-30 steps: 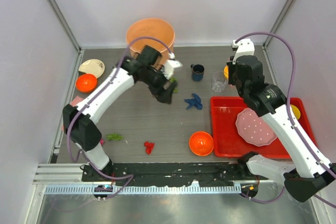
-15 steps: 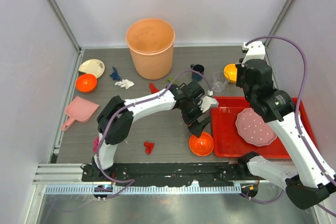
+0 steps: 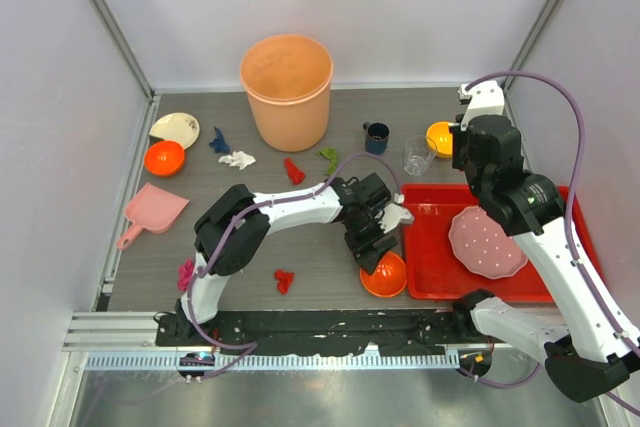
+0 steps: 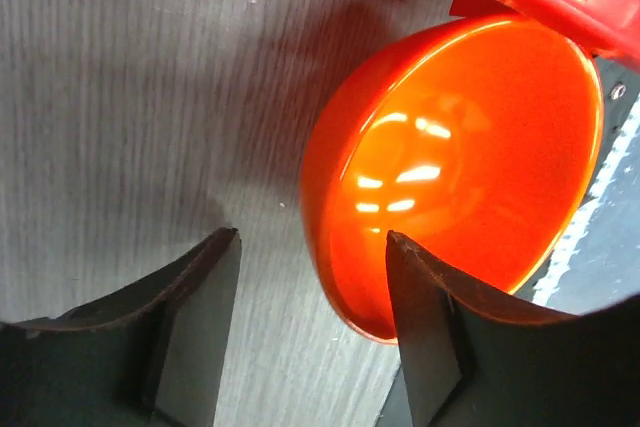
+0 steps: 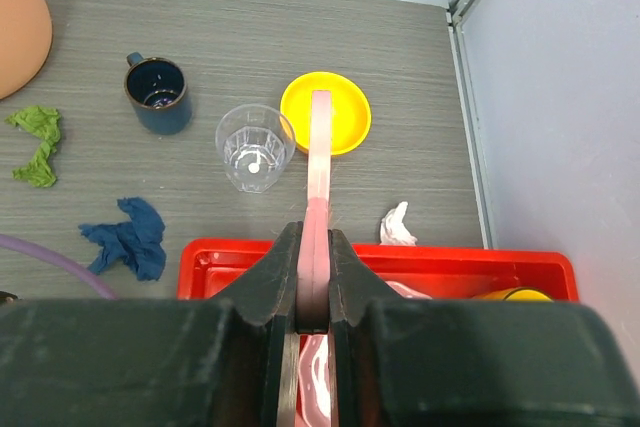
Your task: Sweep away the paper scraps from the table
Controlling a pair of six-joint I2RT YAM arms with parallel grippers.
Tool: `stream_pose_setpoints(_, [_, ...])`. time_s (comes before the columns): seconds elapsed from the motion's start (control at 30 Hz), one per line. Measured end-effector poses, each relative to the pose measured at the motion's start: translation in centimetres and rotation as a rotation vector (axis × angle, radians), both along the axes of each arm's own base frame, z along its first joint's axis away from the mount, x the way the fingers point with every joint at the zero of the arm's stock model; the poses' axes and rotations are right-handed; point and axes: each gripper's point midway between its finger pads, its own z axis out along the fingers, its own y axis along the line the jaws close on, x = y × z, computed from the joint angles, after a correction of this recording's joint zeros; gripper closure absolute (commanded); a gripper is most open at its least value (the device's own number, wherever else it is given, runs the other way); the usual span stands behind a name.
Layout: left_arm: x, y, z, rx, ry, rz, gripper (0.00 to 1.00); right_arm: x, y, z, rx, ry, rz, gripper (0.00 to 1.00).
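Paper scraps lie on the grey table [image 3: 250,247]: blue [image 3: 219,140], white [image 3: 238,159], red [image 3: 293,169] and green [image 3: 328,158] near the bucket, red [image 3: 284,280] and magenta [image 3: 186,274] at the front. The right wrist view shows green [image 5: 35,132], blue [image 5: 128,235] and white [image 5: 398,225] scraps. My left gripper [image 3: 372,252] [image 4: 311,237] is open, its jaws either side of the rim of an orange bowl [image 3: 385,275] [image 4: 470,157]. My right gripper [image 3: 470,152] [image 5: 315,232] is shut on a thin pink tool [image 5: 320,147], above the red tray.
Pink dustpan [image 3: 155,212] at the left edge. Orange bucket [image 3: 287,87] at the back. Cream bowl [image 3: 175,129] and orange bowl [image 3: 164,157] back left. Dark mug [image 3: 376,137], clear glass [image 3: 417,155], yellow bowl [image 3: 438,137]. Red tray [image 3: 430,267] holds a pink dotted plate [image 3: 487,242].
My left arm swung from beside the bucket to the orange bowl at the front, then settled lower over its rim. The right arm shifted slightly right. The scraps' layout is the same as in the earliest frame.
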Motion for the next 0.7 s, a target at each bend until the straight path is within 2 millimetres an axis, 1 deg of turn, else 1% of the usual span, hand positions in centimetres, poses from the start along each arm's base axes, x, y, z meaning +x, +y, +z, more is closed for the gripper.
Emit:
stream_pose_setpoints(0.03, [-0.2, 0.1, -0.2, 0.005, 0.003, -0.004, 0.68, 0.0, 0.0, 0.0, 0.0, 0.002, 0.003, 0.99])
stream_pose_setpoints(0.1, [-0.5, 0.2, -0.3, 0.007, 0.009, -0.012, 0.95, 0.0, 0.2, -0.1, 0.001, 0.005, 0.012, 0.99])
stream_pose_setpoints(0.13, [-0.4, 0.1, -0.2, 0.007, 0.002, -0.014, 1.0, 0.0, 0.3, -0.1, 0.002, 0.007, 0.018, 0.99])
stream_pose_setpoints(0.27, [-0.2, 0.3, 0.1, 0.024, 0.008, -0.013, 1.0, 0.0, 0.6, -0.2, 0.007, 0.012, 0.035, 0.99])
stream_pose_setpoints(0.37, [0.5, 0.7, 1.2, 0.024, 0.025, -0.003, 1.0, 0.1, 0.9, -0.3, 0.011, 0.016, 0.048, 0.99])
stream_pose_setpoints(0.43, [1.4, 1.4, 2.0, 0.017, 0.031, 0.012, 1.0, 0.1, 1.0, -0.4, 0.014, 0.017, 0.056, 0.99])
stream_pose_setpoints(0.5, [2.9, 3.2, 3.5, 0.014, 0.035, 0.051, 1.0, 0.1, 1.2, -0.4, 0.018, 0.019, 0.065, 0.99])
stream_pose_setpoints(0.57, [5.7, 5.7, 5.8, -0.009, 0.019, 0.132, 1.0, 0.1, 1.4, -0.5, 0.021, 0.022, 0.076, 0.99])
stream_pose_setpoints(0.6, [7.6, 7.3, 7.1, -0.029, 0.003, 0.186, 1.0, 0.1, 1.5, -0.5, 0.023, 0.023, 0.081, 0.99])
stream_pose_setpoints(0.63, [9.8, 9.2, 8.4, -0.052, -0.023, 0.256, 1.0, 0.2, 1.7, -0.6, 0.026, 0.026, 0.089, 0.99])
stream_pose_setpoints(0.7, [14.4, 14.1, 10.9, -0.089, -0.073, 0.424, 1.0, 0.3, 2.1, -0.7, 0.032, 0.031, 0.107, 0.99])
